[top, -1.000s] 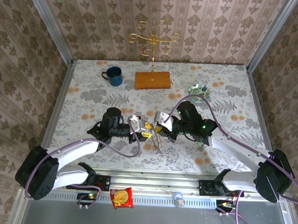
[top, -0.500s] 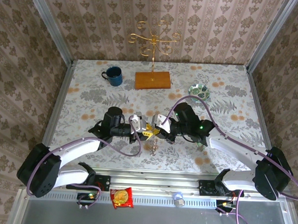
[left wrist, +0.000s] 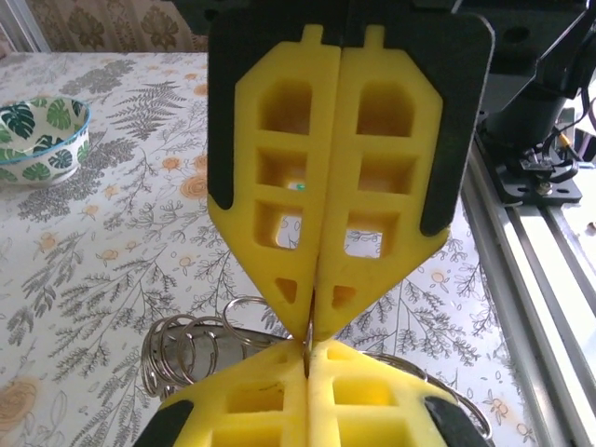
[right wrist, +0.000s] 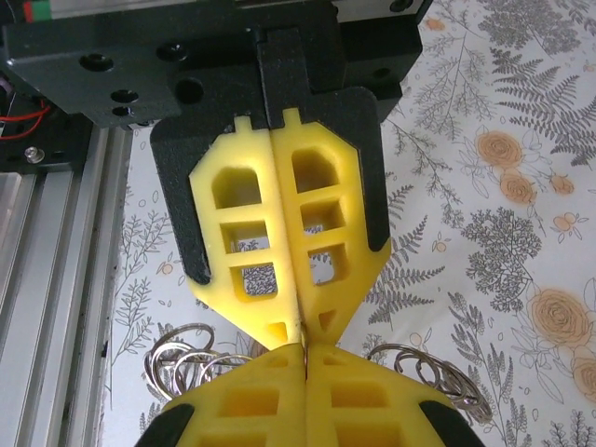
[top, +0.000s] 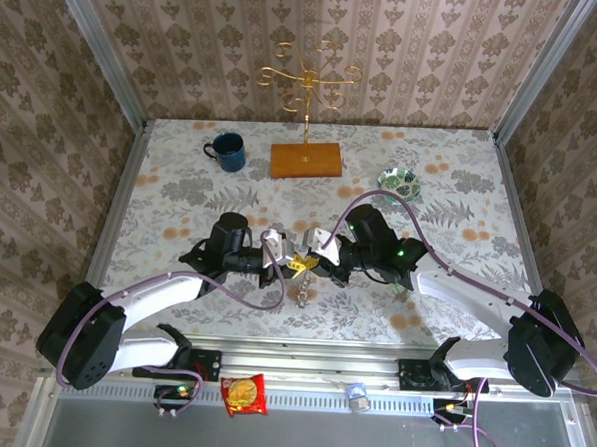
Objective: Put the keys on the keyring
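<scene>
Top view, left gripper (top: 288, 260): reaching across mid-table (top: 180, 192), jaws pressed shut, tips nose to nose with the right gripper (top: 312, 264), likewise shut.
Top view, keyring (top: 302, 290): pale metal bunch dangling from the point where the tips meet, trailing toward the near edge. Judged clear of the table. Keys too small to tell apart in the bunch.
Top view, other items: mug (top: 225, 151), stand (top: 306, 160) and bowl (top: 399, 179), all well apart at the far side.
Left wrist, left gripper (left wrist: 307, 358): yellow pads flat together, no gap. Thin metal sliver caught at the tips, judged to be wire of the keyring (left wrist: 186, 345).
Left wrist, right gripper (left wrist: 315, 312): directly opposite, fully closed, tip touching tip.
Right wrist, right gripper (right wrist: 305, 361): pads closed tight on the same sliver.
Right wrist, left gripper (right wrist: 299, 326): facing head-on, closed, in contact.
Right wrist, keyring (right wrist: 182, 358): wire loops fanning out to both sides of the seam.
Governing relation: keyring dead centre between the two sets of tips, neither arm nearer. Bunch's long axis crosswise to the line joining the jaws.
Next move, judged: fine work along that line. Risk of the wire slipping out of a pinch this shallow.
</scene>
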Robot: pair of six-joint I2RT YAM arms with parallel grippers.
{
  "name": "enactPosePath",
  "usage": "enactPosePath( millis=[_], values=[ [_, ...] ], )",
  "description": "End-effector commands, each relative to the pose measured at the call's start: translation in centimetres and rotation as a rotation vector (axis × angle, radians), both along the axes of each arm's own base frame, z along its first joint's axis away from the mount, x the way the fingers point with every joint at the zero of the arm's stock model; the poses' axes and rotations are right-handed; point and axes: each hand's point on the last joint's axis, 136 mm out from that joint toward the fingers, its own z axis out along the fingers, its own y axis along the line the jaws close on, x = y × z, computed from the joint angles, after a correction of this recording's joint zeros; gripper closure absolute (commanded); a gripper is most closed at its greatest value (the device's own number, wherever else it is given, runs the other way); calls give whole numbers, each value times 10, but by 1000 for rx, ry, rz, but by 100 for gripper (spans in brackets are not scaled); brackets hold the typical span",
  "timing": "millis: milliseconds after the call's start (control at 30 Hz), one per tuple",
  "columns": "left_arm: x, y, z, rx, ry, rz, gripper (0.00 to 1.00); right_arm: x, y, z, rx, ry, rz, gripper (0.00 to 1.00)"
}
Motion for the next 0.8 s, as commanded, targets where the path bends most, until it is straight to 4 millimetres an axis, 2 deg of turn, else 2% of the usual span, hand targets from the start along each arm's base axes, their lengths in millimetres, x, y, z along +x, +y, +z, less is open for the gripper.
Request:
enactPosePath(
  millis=[0,100,167,267,400,567,767],
  values=[
    [5,-5,17,-32,-31,-8,100,-2,15,24,76,-39,48,94],
    [13,-3,19,-39,-16,55,100,3,5,29,83,-73,-9,69],
    [22,-3,22,-48,24,134,100,12,-9,33,84,-116,-102,63],
    [27,-2,24,-51,107,215,100,16,-30,40,83,-150,-206,61],
    [23,-4,24,-46,160,264,100,2,-40,41,106,-126,-231,62],
    [25,-2,20,-20,231,322,100,-18,-29,27,101,-72,-196,66],
    [50,4,20,-28,461,551,100,-33,5,21,151,-17,-147,69]
  ],
)
